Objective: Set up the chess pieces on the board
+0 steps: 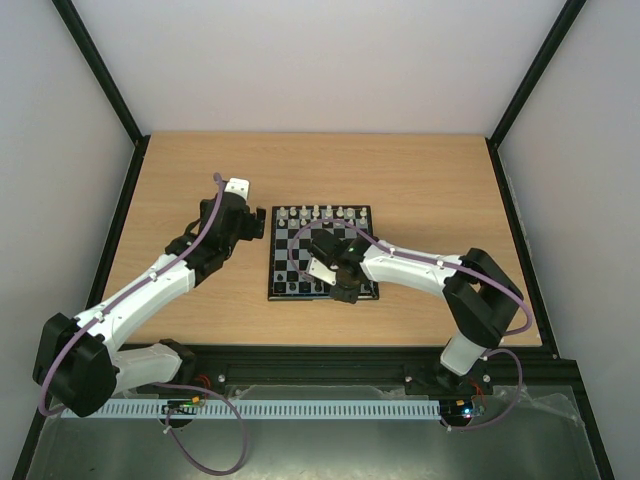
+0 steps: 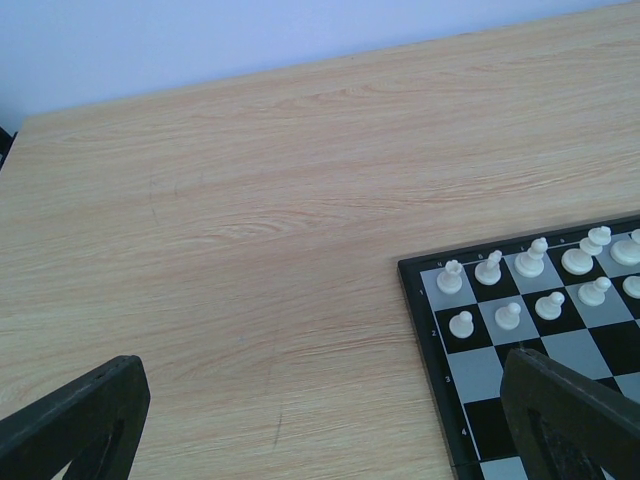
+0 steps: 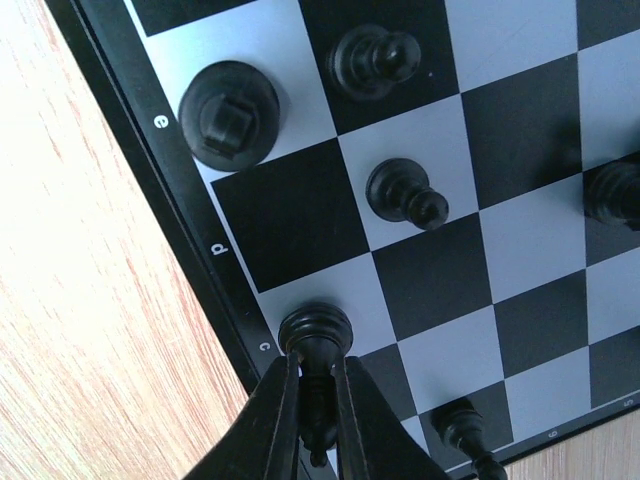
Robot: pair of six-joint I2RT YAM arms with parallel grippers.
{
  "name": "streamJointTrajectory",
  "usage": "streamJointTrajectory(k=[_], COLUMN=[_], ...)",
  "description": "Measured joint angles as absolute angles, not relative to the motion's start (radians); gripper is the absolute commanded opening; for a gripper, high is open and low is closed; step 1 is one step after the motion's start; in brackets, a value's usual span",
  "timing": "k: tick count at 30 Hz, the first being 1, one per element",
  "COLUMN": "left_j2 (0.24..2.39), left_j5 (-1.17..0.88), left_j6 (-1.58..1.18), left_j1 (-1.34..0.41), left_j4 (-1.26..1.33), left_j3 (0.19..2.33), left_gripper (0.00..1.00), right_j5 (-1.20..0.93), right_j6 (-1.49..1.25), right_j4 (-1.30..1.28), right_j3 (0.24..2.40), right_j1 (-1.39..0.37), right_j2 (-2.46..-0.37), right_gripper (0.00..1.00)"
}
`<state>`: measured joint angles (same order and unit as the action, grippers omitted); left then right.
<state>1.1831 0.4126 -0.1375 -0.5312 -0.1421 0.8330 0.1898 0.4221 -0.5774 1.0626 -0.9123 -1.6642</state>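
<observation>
Held tight in right end effector [image 3: 316,378]: black piece [image 3: 315,331], on board [image 3: 300,225] edge square by label c.
Axis about upright, square directly beneath; left end effector [image 2: 320,430] apart, empty, over table [image 2: 250,200], farther off.

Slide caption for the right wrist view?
Right gripper pinches a black piece over the board edge near the c mark.
</observation>
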Motion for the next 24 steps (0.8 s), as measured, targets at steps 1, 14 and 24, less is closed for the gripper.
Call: streamJointTrajectory(k=[1,14,24], left_j2=[1.183,1.183,1.234], left_j5=[0.412,0.412,0.443], left_j6=[-0.138,-0.139,-0.208], left_j1=[-0.532,-0.534,-0.530], left_j4=[-0.142,-0.142,-0.148], left_j3=[0.833,0.833,0.845], left_gripper=[0.99,0.99,0.99], right_j5=[0.192,0.210,0.127], right_j6=[0.421,0.403,0.391], right_j4=[-0.576,-0.563,-0.574], right_j3=[1.063,1.063,1.063], right_j1=[-0.912,-0.912,-0.844], right_j2=[-1.665,-1.670,-1.461], right_gripper=[0.10,0.31,0.39])
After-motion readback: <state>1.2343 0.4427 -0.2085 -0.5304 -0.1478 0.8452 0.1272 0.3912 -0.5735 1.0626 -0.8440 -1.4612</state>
